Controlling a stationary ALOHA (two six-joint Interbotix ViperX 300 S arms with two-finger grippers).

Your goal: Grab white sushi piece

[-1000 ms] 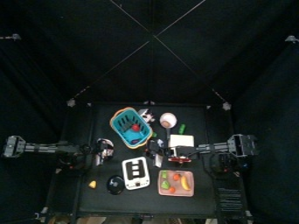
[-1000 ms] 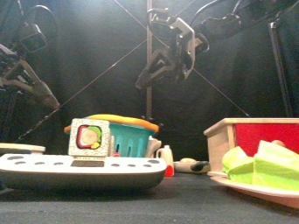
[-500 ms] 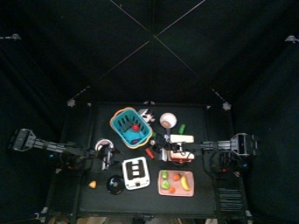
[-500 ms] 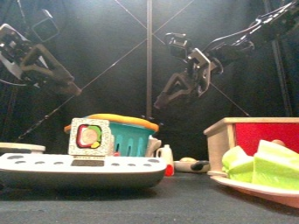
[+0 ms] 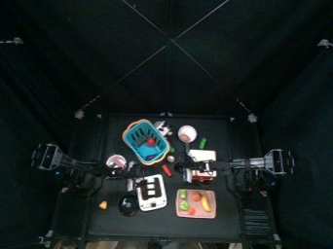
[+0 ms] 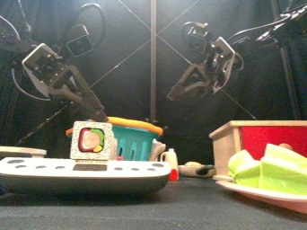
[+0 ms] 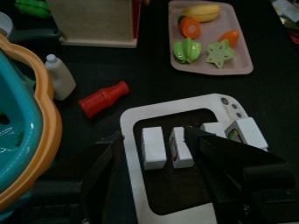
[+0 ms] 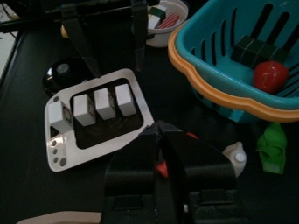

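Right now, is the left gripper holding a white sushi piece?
No, the left gripper is open above the white tray, with the white sushi pieces lying in it untouched.

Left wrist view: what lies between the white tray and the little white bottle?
A small red bottle lies on its side between the tray and the white bottle, shown in the left wrist view.

We're looking at a robot test pen, a lab setup: black curtains all round, a small black tabletop [image 5: 92, 195] in the middle, toy food laid out on it, like the teal basket [image 5: 144, 139] and the pink plate [image 5: 196, 203] of plastic fruit.
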